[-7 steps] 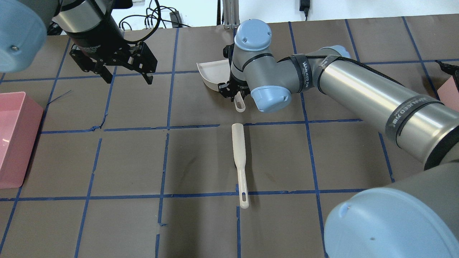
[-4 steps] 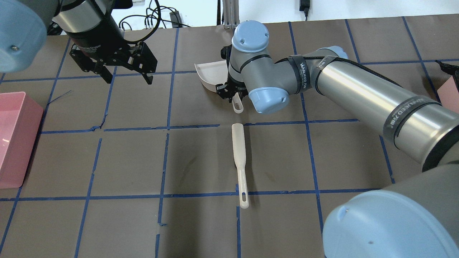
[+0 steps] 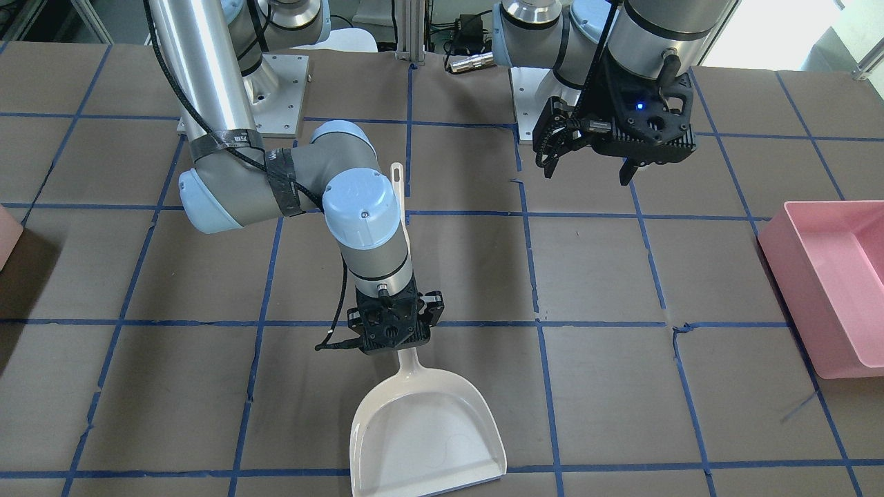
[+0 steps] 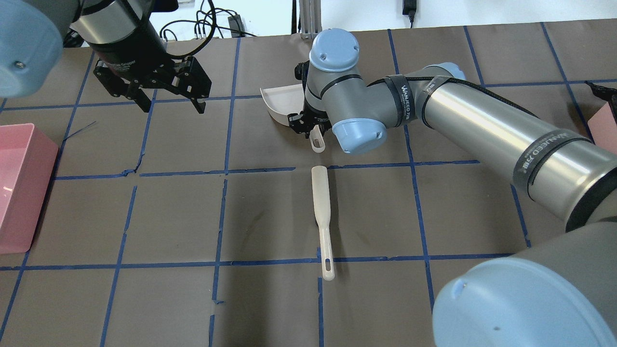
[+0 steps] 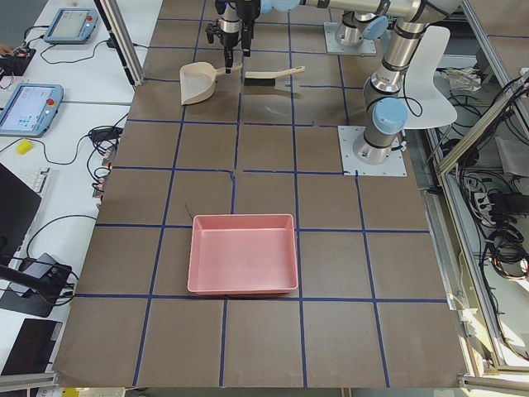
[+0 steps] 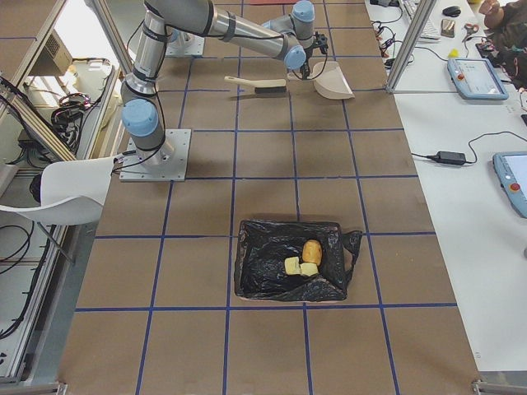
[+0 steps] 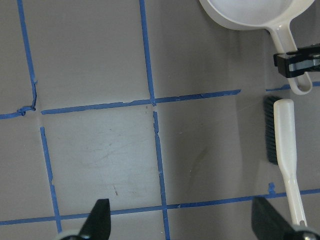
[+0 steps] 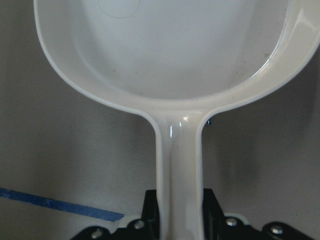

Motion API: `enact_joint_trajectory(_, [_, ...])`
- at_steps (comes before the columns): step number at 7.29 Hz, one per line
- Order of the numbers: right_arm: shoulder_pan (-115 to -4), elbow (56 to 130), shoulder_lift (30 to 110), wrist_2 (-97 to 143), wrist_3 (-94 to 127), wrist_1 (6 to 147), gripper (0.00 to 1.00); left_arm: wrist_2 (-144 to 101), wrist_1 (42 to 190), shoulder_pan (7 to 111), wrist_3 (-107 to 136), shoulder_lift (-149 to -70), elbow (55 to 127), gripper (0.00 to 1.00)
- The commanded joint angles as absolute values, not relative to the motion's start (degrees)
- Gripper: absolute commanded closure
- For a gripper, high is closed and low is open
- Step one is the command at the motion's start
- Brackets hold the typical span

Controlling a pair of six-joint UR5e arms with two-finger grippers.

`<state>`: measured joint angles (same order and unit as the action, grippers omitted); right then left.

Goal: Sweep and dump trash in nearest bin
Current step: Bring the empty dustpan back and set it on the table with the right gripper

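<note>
My right gripper [image 3: 396,343] is shut on the handle of a white dustpan [image 3: 425,435], which is empty and lies low at the table. It also shows in the overhead view [image 4: 282,101] and the right wrist view [image 8: 170,45]. My left gripper [image 4: 172,108] is open and empty, hovering apart at the far left. A white brush [image 4: 320,212] lies on the table just in front of the dustpan handle. The trash [image 6: 303,259], one tan lump and two yellowish chunks, lies on black plastic far from both arms. Only an edge of the pale peach bin [image 4: 605,125] shows.
A rose-pink tub [image 4: 19,188] with deep walls stands at the table's left end, also in the exterior left view [image 5: 242,252]. The brown table [image 4: 168,217] has blue tape grid lines. Cables lie beyond the far edge.
My right arm has shifted the dustpan slightly to the left in the overhead view. The left arm and the brush have not moved.
</note>
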<state>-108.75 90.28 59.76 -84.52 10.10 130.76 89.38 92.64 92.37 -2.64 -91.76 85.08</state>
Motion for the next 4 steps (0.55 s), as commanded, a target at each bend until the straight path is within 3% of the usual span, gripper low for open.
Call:
enact_joint_trajectory(1, [-108.5, 90.1, 60.0, -84.6, 10.0, 131.3, 0.0, 89.5, 92.6, 92.4, -2.6, -91.7, 85.1, 0.0])
enact_joint_trajectory(4, [-105.6, 83.9, 63.3, -85.5, 9.2, 124.3, 0.0, 89.4, 92.6, 92.4, -2.6, -91.8, 85.1, 0.0])
